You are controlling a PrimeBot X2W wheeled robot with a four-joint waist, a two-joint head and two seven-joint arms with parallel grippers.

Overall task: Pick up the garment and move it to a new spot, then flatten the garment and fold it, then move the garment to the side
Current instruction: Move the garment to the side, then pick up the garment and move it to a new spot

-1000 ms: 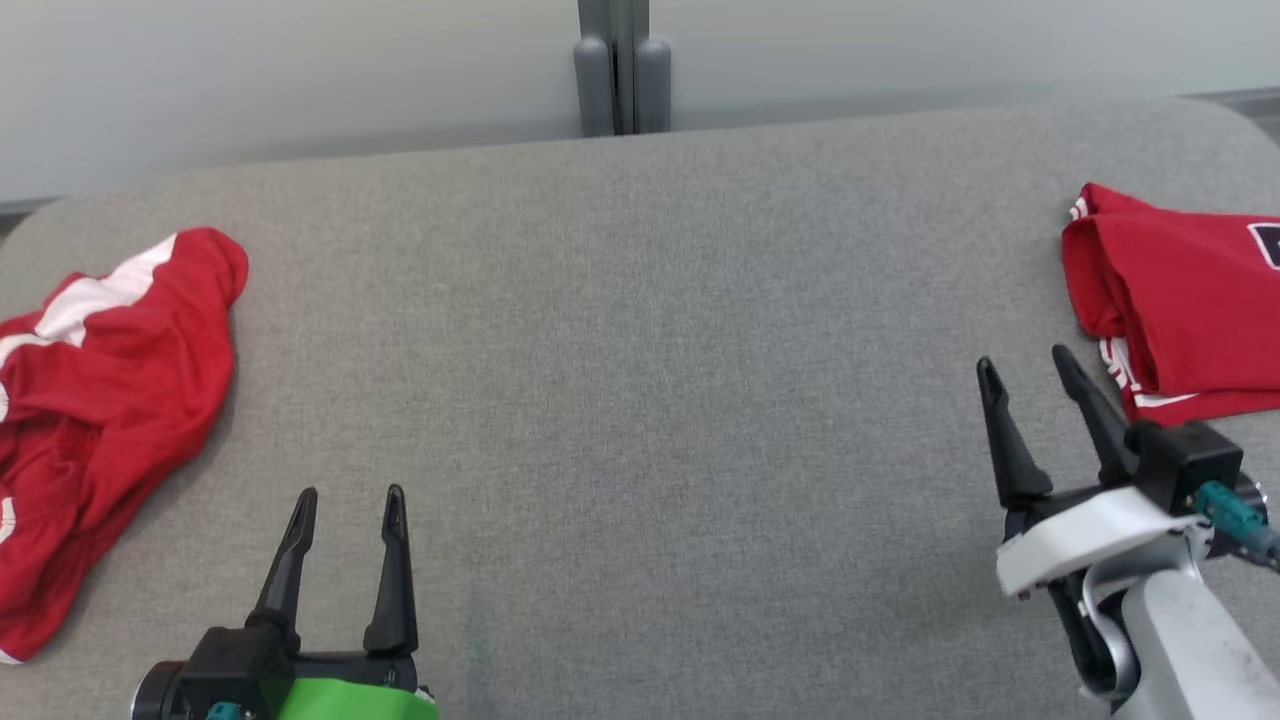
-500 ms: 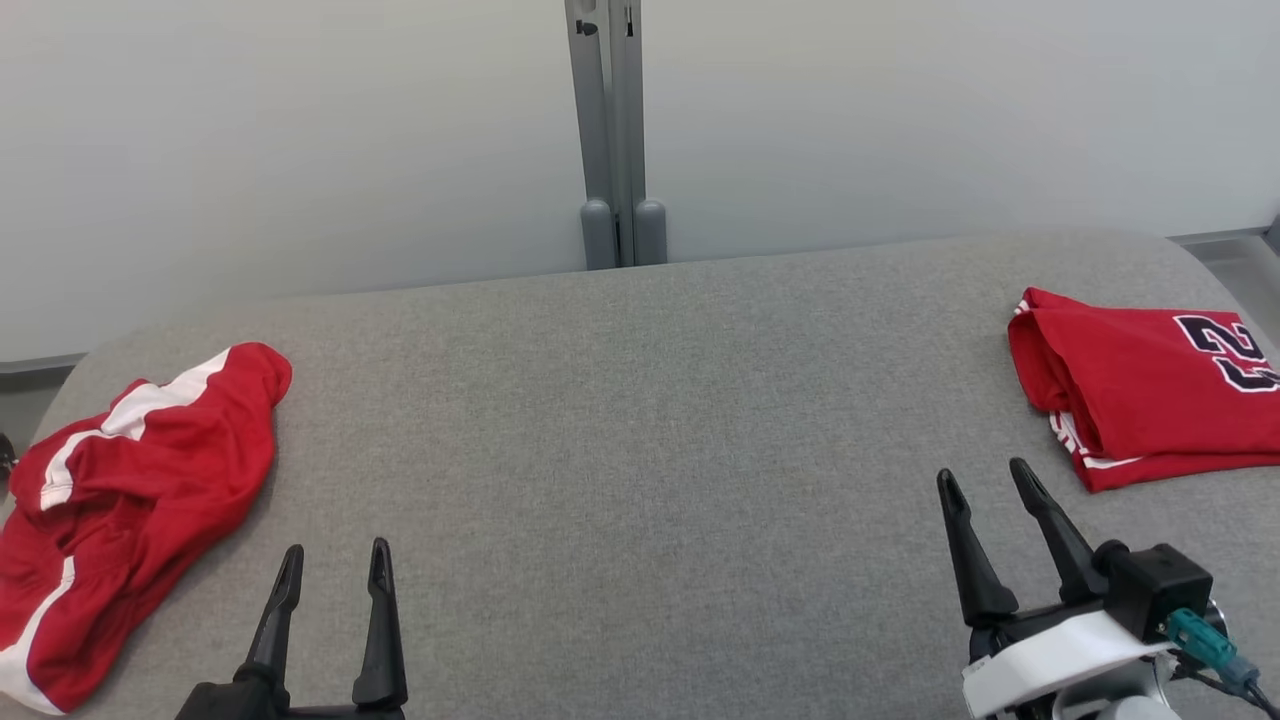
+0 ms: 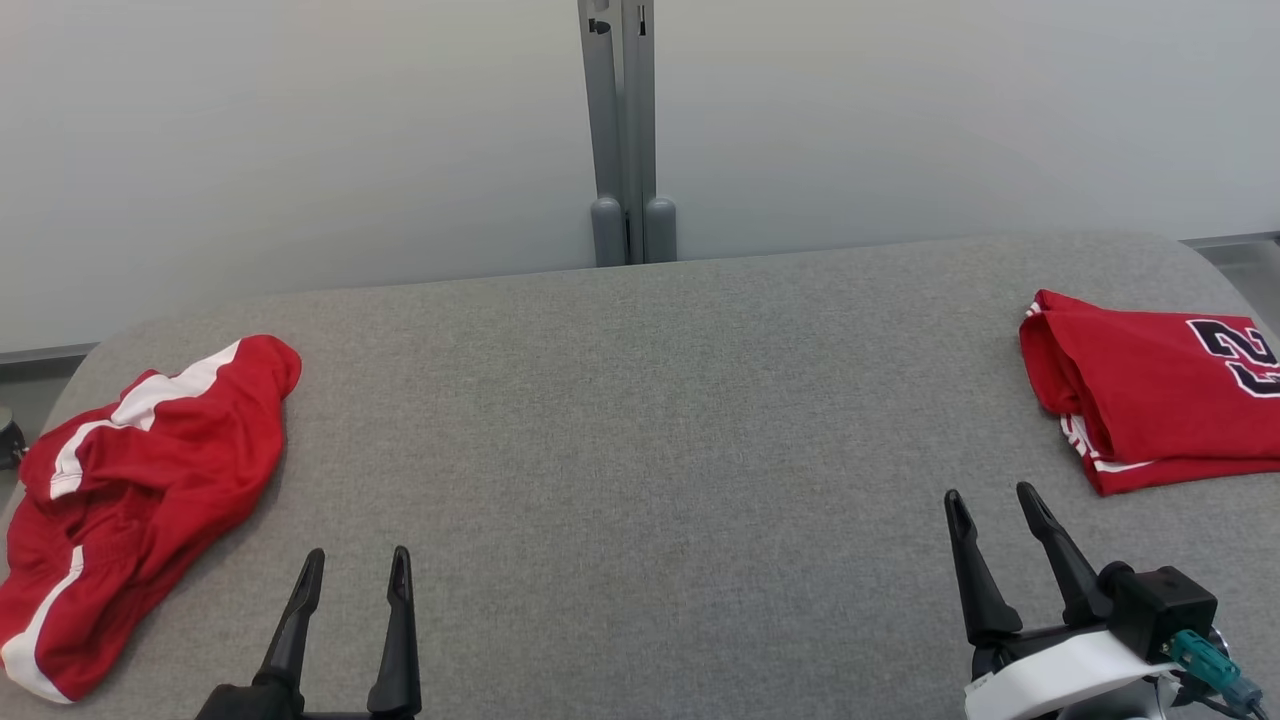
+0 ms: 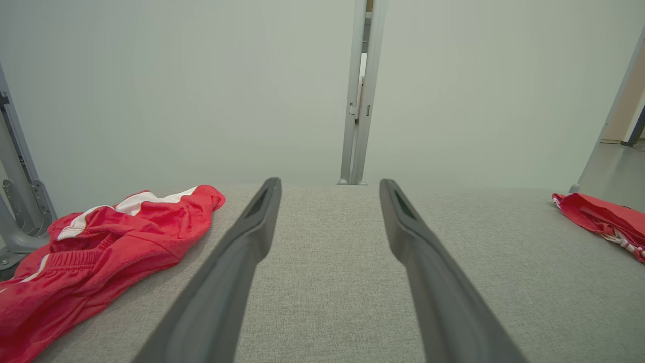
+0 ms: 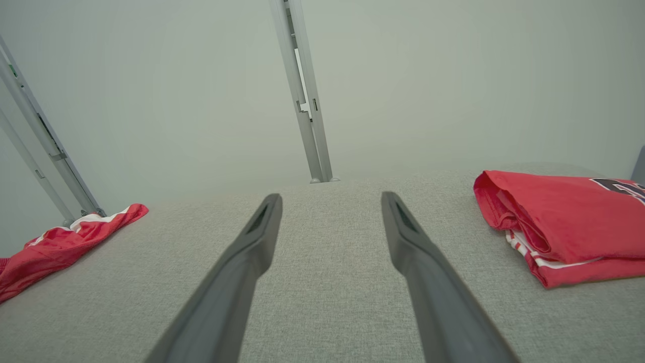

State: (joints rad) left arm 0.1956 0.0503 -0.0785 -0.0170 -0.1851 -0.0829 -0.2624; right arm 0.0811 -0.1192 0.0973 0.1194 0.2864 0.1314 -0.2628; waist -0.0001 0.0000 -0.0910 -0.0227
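Note:
A crumpled red garment with white stripes (image 3: 140, 480) lies at the left end of the grey padded table (image 3: 640, 420); it also shows in the left wrist view as the garment (image 4: 101, 247). A folded red jersey with a dark number (image 3: 1150, 410) rests flat at the right end, and the right wrist view has the jersey (image 5: 564, 227) on its right. My left gripper (image 3: 358, 552) hovers open and empty near the front edge, right of the crumpled garment. My right gripper (image 3: 988, 492) is open and empty, just left of and nearer than the jersey. Each gripper touches nothing.
A grey metal post (image 3: 625, 130) stands behind the table's far edge against a pale wall. Another grey frame leg (image 4: 20, 201) stands past the table's left end. The broad middle of the table lies between the two garments.
The head camera has tilted up, so the wall fills more of the picture. My right gripper has drawn back a little from the folded jersey. Both grippers stay open.

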